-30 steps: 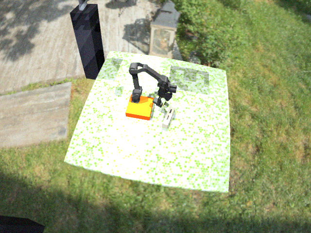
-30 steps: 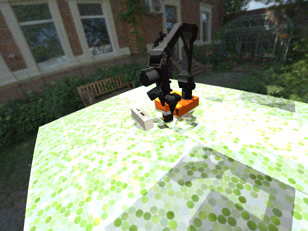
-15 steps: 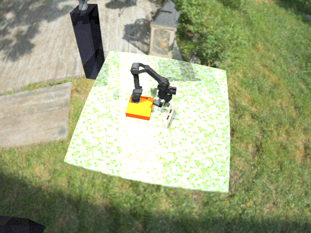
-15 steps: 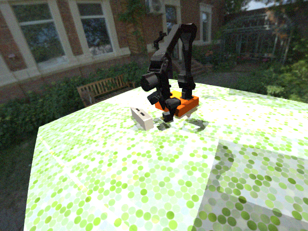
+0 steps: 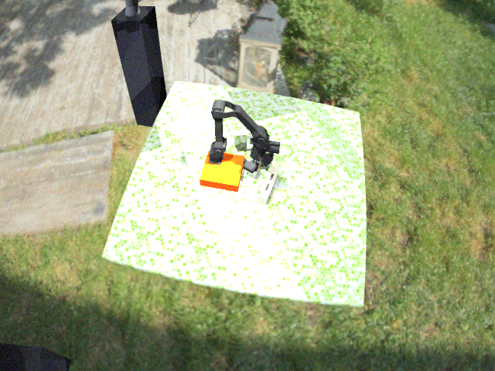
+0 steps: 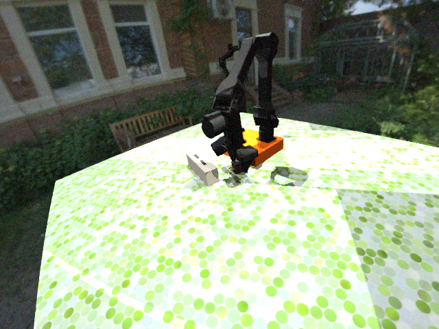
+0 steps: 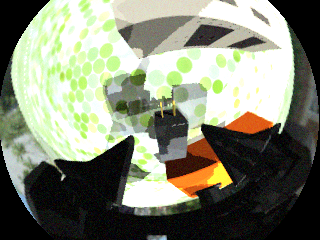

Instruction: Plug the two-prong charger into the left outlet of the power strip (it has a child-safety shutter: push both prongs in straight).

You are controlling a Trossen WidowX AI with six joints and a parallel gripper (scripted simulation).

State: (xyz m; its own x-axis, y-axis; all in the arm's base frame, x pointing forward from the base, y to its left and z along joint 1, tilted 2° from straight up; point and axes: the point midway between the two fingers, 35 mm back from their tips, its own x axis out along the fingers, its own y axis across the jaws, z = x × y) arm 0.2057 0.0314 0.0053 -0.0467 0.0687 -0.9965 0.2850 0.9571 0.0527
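The charger [image 7: 171,137] is a small dark block with two thin gold prongs. In the wrist view it lies between and just beyond the fingertips, prongs pointing toward the power strip. In the top and exterior views it is hard to tell from the dark fingers. My gripper [image 7: 168,133] [image 6: 238,161] is open, low over the table, with a fingertip on either side of the charger and nothing held. The power strip [image 5: 267,189] [image 6: 204,171] [image 7: 160,37] is a pale long block with dark outlets on top, beside the gripper and apart from the charger.
An orange block [image 5: 221,175] [image 6: 266,151] [image 7: 200,156] lies under the arm's base, close to the gripper on the side away from the power strip. The table [image 5: 240,247] [image 6: 212,269] has a green-dotted top with shadows of the arm.
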